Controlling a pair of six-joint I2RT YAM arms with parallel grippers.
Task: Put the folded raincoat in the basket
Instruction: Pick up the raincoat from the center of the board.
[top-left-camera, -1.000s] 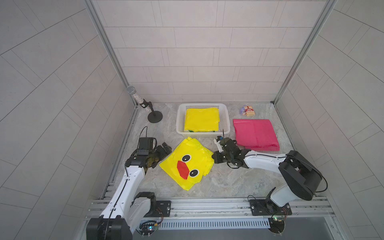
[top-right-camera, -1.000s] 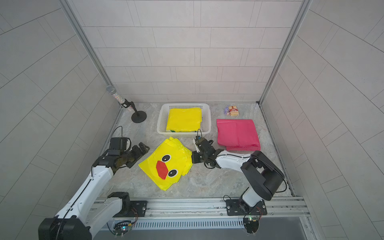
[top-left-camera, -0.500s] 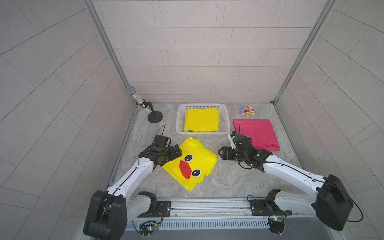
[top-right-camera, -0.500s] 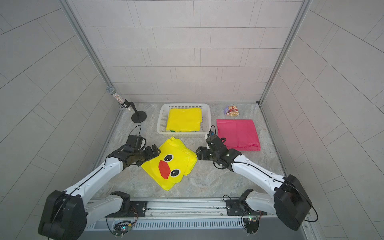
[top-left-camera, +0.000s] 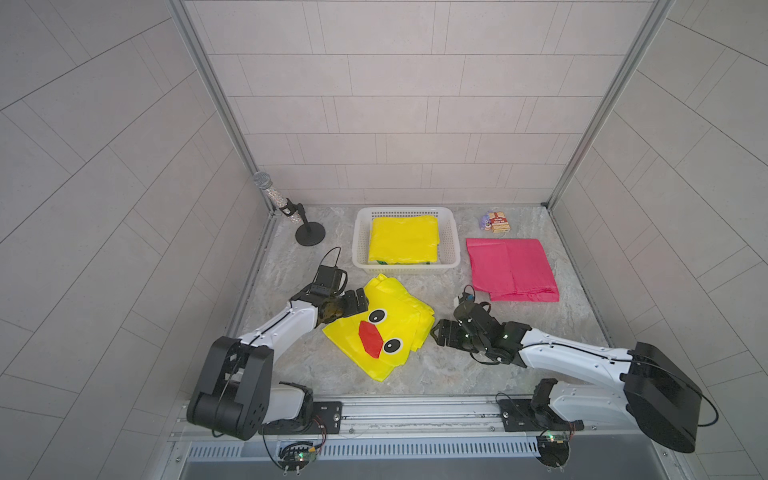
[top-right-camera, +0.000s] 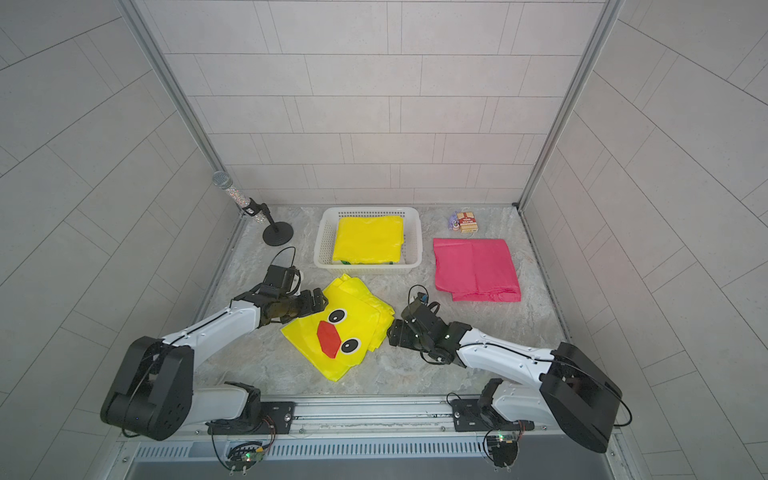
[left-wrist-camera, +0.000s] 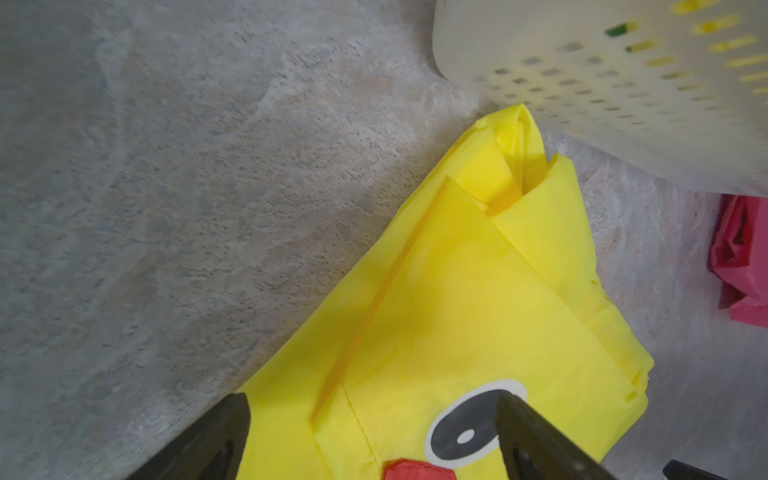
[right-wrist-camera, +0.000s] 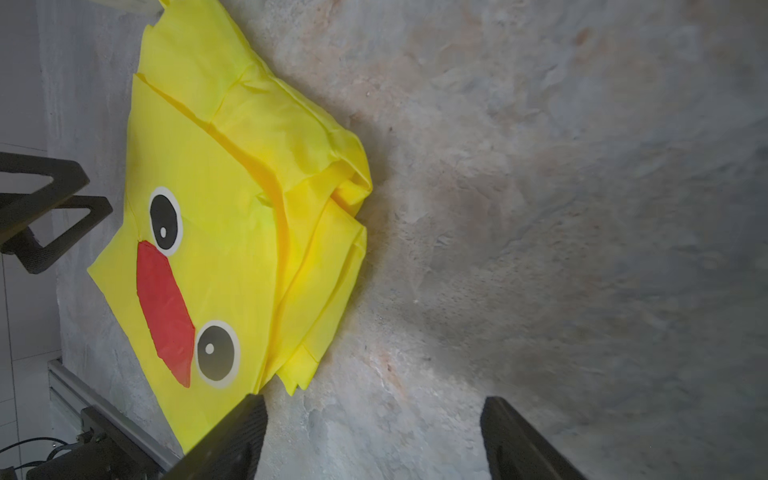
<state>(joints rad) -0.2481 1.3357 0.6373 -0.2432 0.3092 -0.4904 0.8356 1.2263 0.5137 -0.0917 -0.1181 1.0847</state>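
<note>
Marble tabletop (top-left-camera: 519, 365), duck raincoat (top-left-camera: 376, 328) between two open claws, basket (top-left-camera: 361, 253) nearby

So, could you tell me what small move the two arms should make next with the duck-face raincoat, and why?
Probably slide both open grippers inward and close the jaws on opposite edges of the folded yellow duck-face raincoat. The left gripper already straddles one corner, the right gripper sits just off the opposite edge, and the raincoat lies flat on the table, outside the white perforated plastic basket.
</note>
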